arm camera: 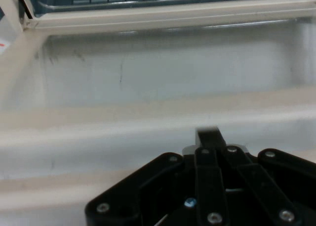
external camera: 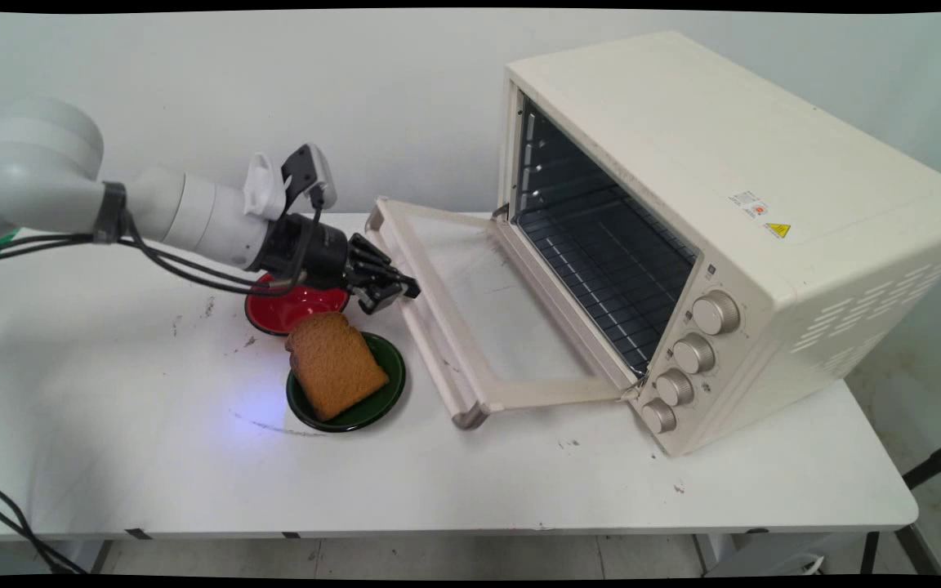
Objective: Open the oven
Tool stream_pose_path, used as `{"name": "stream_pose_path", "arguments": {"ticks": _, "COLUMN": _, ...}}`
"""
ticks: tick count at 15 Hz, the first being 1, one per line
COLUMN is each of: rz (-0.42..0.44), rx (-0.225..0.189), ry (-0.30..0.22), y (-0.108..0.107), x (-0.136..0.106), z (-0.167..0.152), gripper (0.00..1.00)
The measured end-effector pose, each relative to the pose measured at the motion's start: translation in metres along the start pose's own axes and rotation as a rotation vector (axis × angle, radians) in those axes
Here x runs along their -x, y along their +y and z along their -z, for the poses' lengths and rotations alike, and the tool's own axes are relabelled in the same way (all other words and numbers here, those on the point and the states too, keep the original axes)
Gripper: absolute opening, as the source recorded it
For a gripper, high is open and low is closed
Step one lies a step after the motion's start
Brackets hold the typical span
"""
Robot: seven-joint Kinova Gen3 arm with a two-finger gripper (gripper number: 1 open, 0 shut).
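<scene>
The black gripper (external camera: 393,292) hangs low over the white table (external camera: 152,457), pointing right at the handle bar of the toaster oven's (external camera: 732,237) dropped-open door (external camera: 470,318). The fingertips sit just beside that bar, and from the main view I cannot say whether they touch it. In the hand view the gripper (arm camera: 210,137) shows its fingers pressed together into one narrow black tip with nothing between them, so it is clenched and carrying nothing. The cream bar of the door (arm camera: 148,132) runs right across in front of it, and the glass pane and the oven mouth lie beyond.

Just under the wrist sits a red bowl (external camera: 291,309), partly hidden by the hand. A touch nearer the camera is a dark green plate (external camera: 376,400) carrying a slice of brown toast (external camera: 336,363), which leans up over the plate's far rim toward the red bowl (close beneath the fingers, but apart from them).

The oven is cream, its wire rack (external camera: 601,269) bare, with four round knobs (external camera: 687,355) stacked down the front panel. On its top there is a small white label and a yellow warning triangle sticker (external camera: 777,230), but the print is too small to read.
</scene>
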Motion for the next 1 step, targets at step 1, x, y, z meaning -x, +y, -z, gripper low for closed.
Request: {"name": "stream_pose_path", "arguments": {"ticks": 1, "rz": 0.000, "rx": -0.001, "ry": 0.005, "y": 0.0003, "x": 0.0043, "z": -0.0003, "gripper": 0.00}}
